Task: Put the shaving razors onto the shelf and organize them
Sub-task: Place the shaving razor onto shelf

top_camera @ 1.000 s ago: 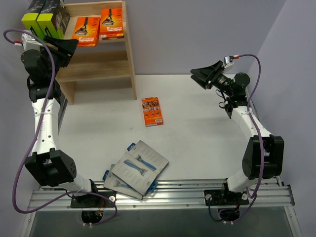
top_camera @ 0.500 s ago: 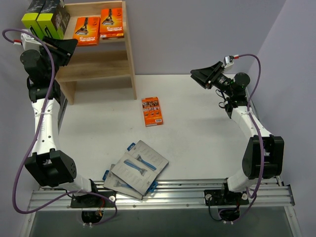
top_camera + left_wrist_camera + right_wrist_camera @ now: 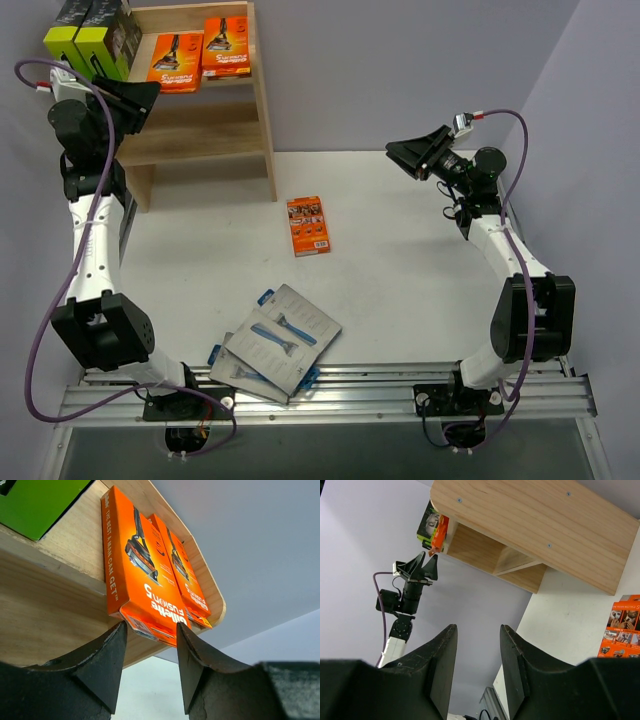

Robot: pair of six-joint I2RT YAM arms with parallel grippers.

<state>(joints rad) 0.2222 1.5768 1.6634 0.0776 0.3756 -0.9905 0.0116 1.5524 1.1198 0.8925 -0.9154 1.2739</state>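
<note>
We see two flat orange packs [image 3: 176,62] and two lime-sided boxes [image 3: 85,40] on the top tier of the pale wooden shelf [image 3: 262,100]. Another orange pack [image 3: 308,225] and the grey cards [image 3: 285,335] lie on the white table [image 3: 400,280]. The left gripper [image 3: 150,627] and right gripper [image 3: 478,629] have parted fingers and hold nothing.

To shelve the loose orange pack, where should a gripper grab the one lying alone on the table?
Pinch the orange pack across its two long edges, coming straight down from above: it lies flat on the table, clear on all sides, and its narrow width looks easiest to span.
</note>
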